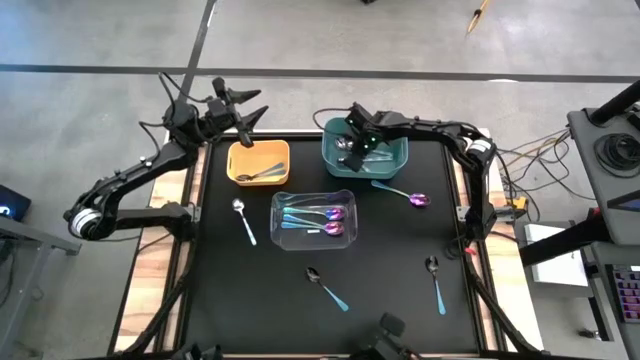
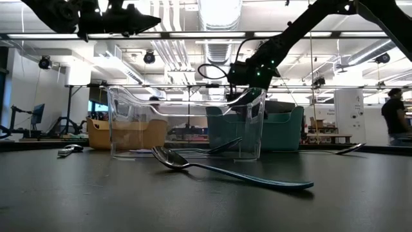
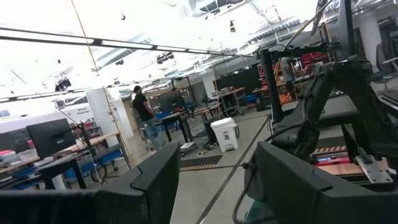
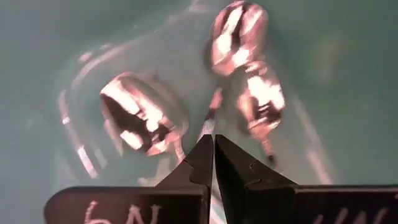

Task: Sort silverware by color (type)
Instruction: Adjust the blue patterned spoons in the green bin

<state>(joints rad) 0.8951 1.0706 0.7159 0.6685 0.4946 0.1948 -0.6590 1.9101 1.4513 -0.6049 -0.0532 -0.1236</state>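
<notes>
Centrally, the black worktop [image 1: 220, 300] carries three bins: a teal bin [image 1: 398, 160], a clear bin [image 1: 285, 232] holding purple-bowled spoons [image 1: 322, 214], and a yellow bin [image 1: 240, 160] holding dark spoons [image 1: 262, 174]. Loose on the mat lie a silver spoon [image 1: 243, 219], a purple spoon [image 1: 400, 193] and two dark spoons [image 1: 326, 286], [image 1: 435, 282]. The right tool [image 4: 213, 163], fingers pressed together and empty, hangs inside the teal bin above silver spoons [image 4: 140, 121]. The left tool [image 1: 252, 108], half open, hovers beyond the yellow bin.

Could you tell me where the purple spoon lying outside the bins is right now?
In the high view, the purple spoon lies on the mat's right side, just below the teal bin and right of the clear bin.
</notes>
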